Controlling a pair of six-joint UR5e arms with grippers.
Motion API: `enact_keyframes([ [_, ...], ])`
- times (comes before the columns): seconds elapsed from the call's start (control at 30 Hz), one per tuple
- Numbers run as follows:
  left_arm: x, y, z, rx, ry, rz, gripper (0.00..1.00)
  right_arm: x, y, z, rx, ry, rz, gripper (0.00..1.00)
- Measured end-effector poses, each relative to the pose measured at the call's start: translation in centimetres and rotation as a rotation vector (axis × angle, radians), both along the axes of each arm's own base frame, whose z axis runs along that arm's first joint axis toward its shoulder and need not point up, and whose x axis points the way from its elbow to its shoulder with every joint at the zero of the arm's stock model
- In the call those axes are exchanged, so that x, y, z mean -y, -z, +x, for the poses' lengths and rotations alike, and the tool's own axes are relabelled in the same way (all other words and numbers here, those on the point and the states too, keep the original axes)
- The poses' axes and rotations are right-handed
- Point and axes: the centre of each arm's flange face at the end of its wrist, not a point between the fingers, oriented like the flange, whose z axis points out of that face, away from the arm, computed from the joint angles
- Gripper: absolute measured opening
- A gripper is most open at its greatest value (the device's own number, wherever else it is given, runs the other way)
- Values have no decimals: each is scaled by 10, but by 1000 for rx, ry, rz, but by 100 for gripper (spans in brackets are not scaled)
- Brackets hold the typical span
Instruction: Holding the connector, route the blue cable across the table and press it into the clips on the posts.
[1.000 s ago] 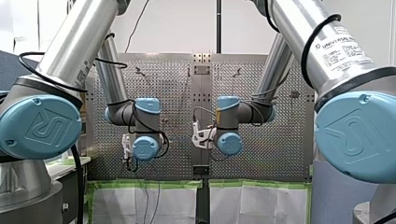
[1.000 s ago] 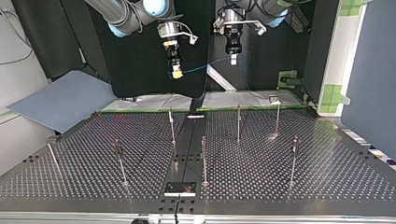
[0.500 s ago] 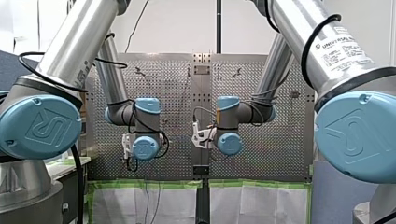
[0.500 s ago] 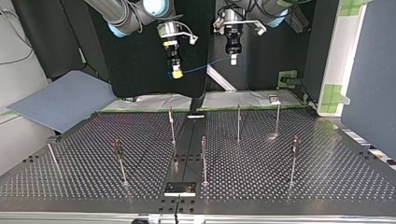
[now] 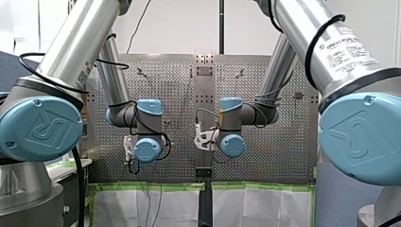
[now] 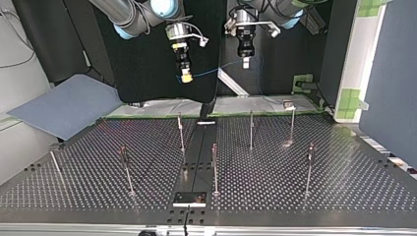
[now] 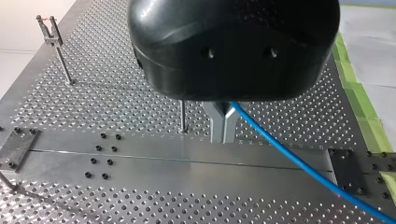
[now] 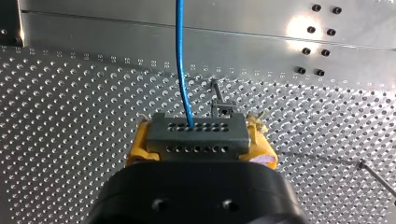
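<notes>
Connector: the dark grey connector [image 8: 194, 127] is sitting clamped between the yellow pads [image 8: 139, 145] of my right gripper [image 8: 200, 142], high over the perforated table [image 6: 344, 189].
Blue cable: the blue cable [image 6: 211, 72] is running through the air from the connector to my left gripper [image 7: 223, 133], whose metal fingers are pinching it.
Posts: the thin posts [image 6: 251, 129] are standing across the table, none carrying cable yet.
Doing it well: I judge both arms should be descending together, the span lightly taut, straight over a clip [image 7: 49, 27], not pushing the post sideways.
</notes>
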Motion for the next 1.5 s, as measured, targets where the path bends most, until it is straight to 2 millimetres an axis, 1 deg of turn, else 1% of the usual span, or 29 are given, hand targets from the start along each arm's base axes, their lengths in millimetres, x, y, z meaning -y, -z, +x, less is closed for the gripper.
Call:
enact_keyframes([
  [0.8, 0, 0, 0, 0, 0, 0, 0, 0, 0, 0, -1, 0, 1, 0],
  [0.87, -2, 2, -1, -6, -4, 2, 0, -1, 1, 1, -4, -3, 2, 0],
  [0.93, -4, 6, -2, -14, -9, 6, 0, -4, 5, 3, -11, -11, 7, 0],
  [1.03, -5, 9, -2, -23, -12, 11, 0, -8, 16, 4, -28, -19, 22, 0],
  [1.3, -6, 11, -2, -26, -14, 13, 0, -15, 55, -1, -82, -23, 73, 0],
  [1.37, -6, 11, -2, -26, -14, 13, 0, -16, 60, -1, -89, -23, 79, 0],
  [1.5, -6, 11, -2, -26, -14, 13, 0, -17, 63, -2, -93, -23, 83, 0],
])
